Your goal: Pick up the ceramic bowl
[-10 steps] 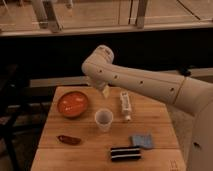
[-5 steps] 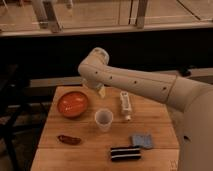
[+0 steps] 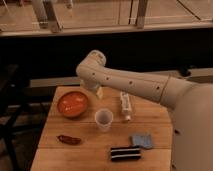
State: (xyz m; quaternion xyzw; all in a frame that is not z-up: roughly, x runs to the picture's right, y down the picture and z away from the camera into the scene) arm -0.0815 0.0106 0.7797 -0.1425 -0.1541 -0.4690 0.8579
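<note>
The ceramic bowl (image 3: pixel 73 104) sits upright on the wooden table (image 3: pixel 155 117), in its far left part, showing a glossy orange-red inside with a darker rim. It rests flat on the wood and none of the other things on the table touch it. The robot's pale arm (image 3: pixel 130 82) comes in from the right, runs leftward above the far side of the table and bends downward at a rounded joint. Below that bend only a small cream-coloured part of the hand (image 3: pixel 98 92) shows, hanging well above the table, higher than the bowl's rim. The arm hides the rest of the hand, so I cannot tell how far open it is or whether it has hold of anything. A small white cup (image 3: pixel 103 120) stands upright to the near right of the bowl, close to it but apart. Right of the cup a white tube (image 3: pixel 126 106) lies on its side, its length running from the far side toward the near edge. A dark reddish-brown thing (image 3: pixel 68 140) lies nearer the front, on the left, well apart from the bowl. Toward the front right a small blue pad (image 3: pixel 142 141) lies flat, and just beside it, at the near edge, lies a flat black thing with pale stripes (image 3: pixel 125 153).
</note>
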